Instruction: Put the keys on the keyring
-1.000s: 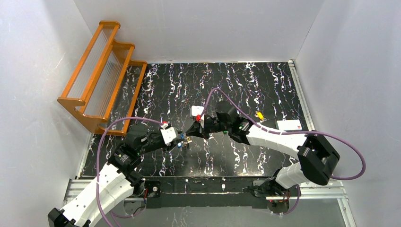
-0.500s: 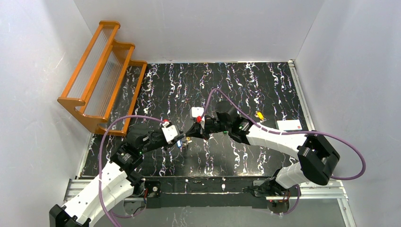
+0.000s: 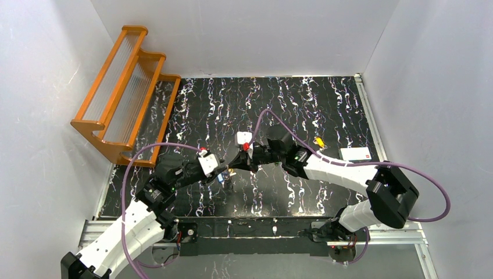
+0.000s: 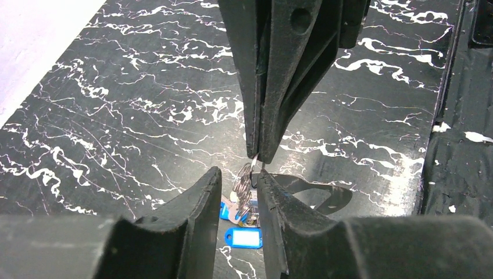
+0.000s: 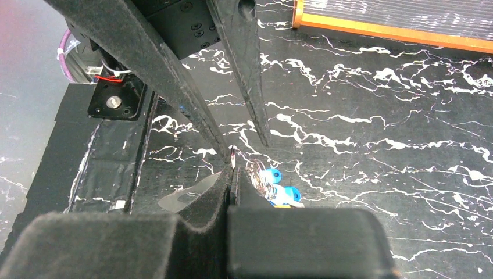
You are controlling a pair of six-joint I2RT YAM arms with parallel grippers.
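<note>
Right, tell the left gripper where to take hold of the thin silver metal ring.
Grip the thin silver metal ring on its free arc, near the blue-headed keys, coming from the side opposite the right gripper. That gripper pinches the ring's far edge, and the ring stands between the left gripper's open jaws, so closing there should clamp it.

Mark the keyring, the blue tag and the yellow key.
keyring (image 4: 244, 176), left wrist view, metal loop.
blue tag (image 4: 244, 237), left wrist view, its middle.
yellow key (image 3: 319, 141), top view, coloured head.

Keyring (image 4: 246, 174) with keys (image 5: 273, 176) between left hand (image 3: 224, 174) and right hand (image 4: 258, 154) on table (image 3: 325, 104) — rack (image 3: 125, 93) behind, far left
</note>
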